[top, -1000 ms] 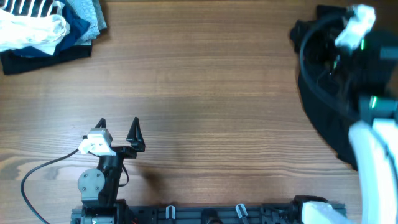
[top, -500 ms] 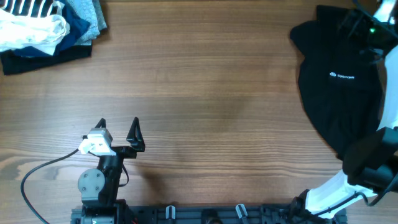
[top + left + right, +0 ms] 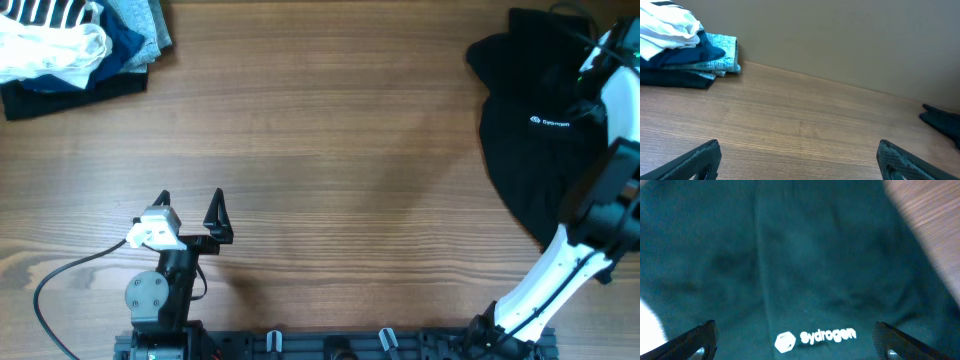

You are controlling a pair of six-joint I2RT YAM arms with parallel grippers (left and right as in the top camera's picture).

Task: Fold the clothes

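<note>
A black shirt (image 3: 535, 150) with a small white logo lies spread at the table's right edge. It fills the right wrist view (image 3: 800, 270), where the logo reads "Sydrogen". My right gripper (image 3: 795, 345) is open above the shirt, near the logo; in the overhead view the right arm (image 3: 600, 190) runs along the right edge and the fingers are not visible. My left gripper (image 3: 190, 205) is open and empty near the table's front left. It also shows in the left wrist view (image 3: 800, 160), open over bare wood.
A pile of folded clothes (image 3: 75, 45), white, striped, blue and dark, sits at the back left corner, also in the left wrist view (image 3: 682, 55). A black cable (image 3: 60, 290) loops by the left arm's base.
The right arm has come down over the shirt at the right edge, uncovering its logo. The left arm has not moved.
</note>
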